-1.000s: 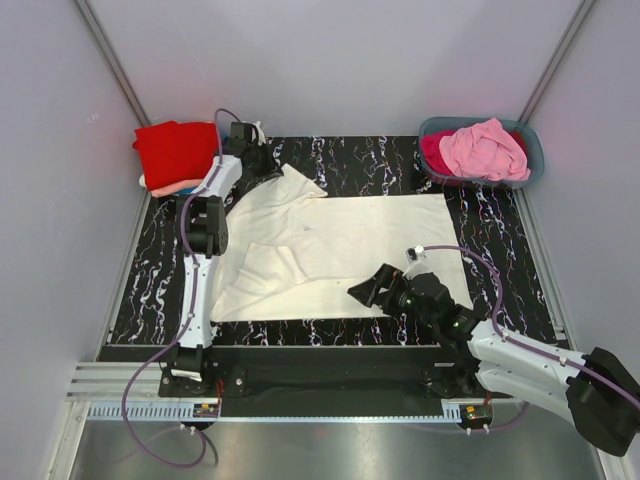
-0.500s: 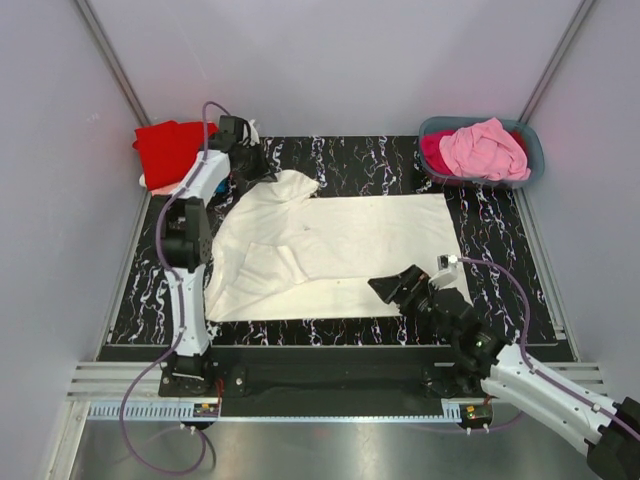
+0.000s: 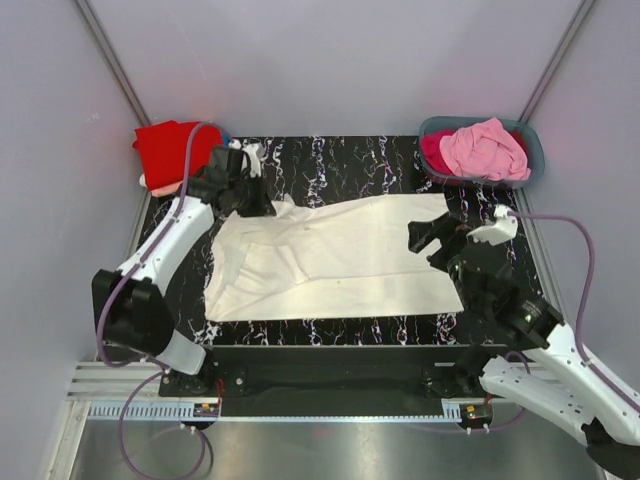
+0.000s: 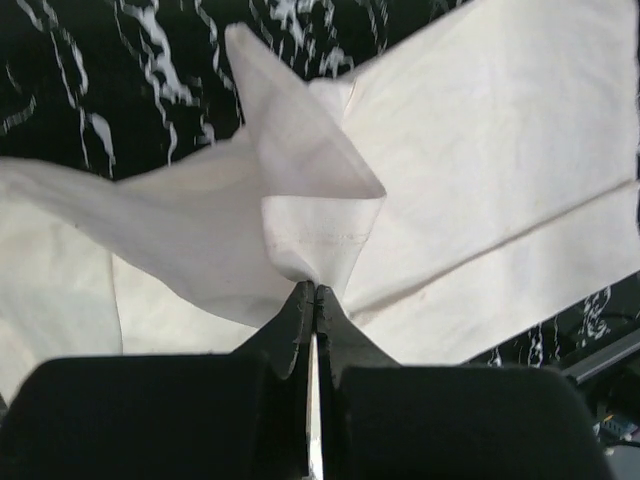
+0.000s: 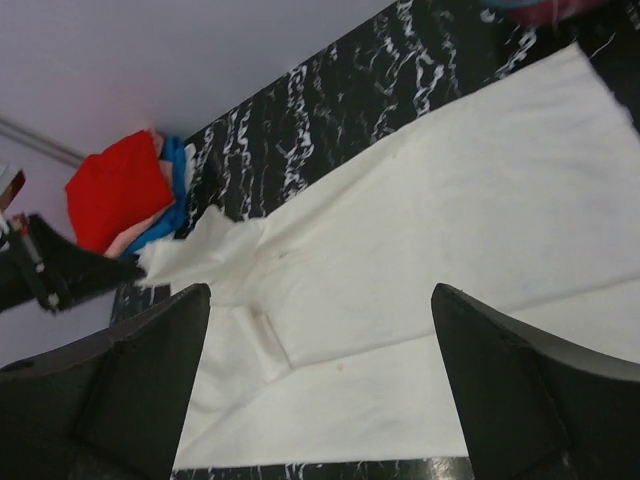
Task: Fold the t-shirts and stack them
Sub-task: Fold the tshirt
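Shirt [image 4: 480,150] pinched by left claw [image 4: 315,292] — clear only from wrist.

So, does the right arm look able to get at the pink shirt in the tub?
Probably yes: the right hand is open and empty above the cream shirt, and the pink shirt lies uncovered on top in the tub just beyond it.

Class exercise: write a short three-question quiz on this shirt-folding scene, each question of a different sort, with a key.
1. True or false: the left gripper is shut on a fold of the large cream cloth t-shirt.
2. Relative to the grey-blue plastic tub, the pink cloth shirt lies: A) in it; B) beside it; C) under it.
3. Fill in: the right gripper is ____ and holds nothing.
Key: 1 true; 2 A; 3 open.
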Controlling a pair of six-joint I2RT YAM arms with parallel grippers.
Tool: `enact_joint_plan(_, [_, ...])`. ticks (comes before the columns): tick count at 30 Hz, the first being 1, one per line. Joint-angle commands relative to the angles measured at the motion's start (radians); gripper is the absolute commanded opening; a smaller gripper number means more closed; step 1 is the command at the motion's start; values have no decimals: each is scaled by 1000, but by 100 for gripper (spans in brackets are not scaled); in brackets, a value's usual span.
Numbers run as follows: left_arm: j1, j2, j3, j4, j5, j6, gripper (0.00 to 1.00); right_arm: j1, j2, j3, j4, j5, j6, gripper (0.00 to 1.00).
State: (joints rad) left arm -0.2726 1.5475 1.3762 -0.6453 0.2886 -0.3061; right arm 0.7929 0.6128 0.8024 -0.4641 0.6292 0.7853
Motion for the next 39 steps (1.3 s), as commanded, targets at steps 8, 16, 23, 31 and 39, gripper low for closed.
enact_joint_plan(8, [-50, -455, -302, -17, -127, -41, 0, -287, 407, 359, -237, -73, -244, 93])
enact_joint_plan(16, [-50, -601, -456, -33, -151, -28, 0, -561, 616, 327, -159, -360, -259, 94])
enact_joint_plan(23, [-50, -584, -516, -13, -147, -7, 0, -710, 872, 302, -32, -601, -256, 92])
enact_joint_plan(31, [-57, -575, -526, -2, -155, -11, 0, -850, 1093, 408, 44, -717, -244, 76])
enact_joint_plan(39, [-59, -572, -528, -4, -180, -13, 0, -903, 1269, 480, 127, -766, -219, 48])
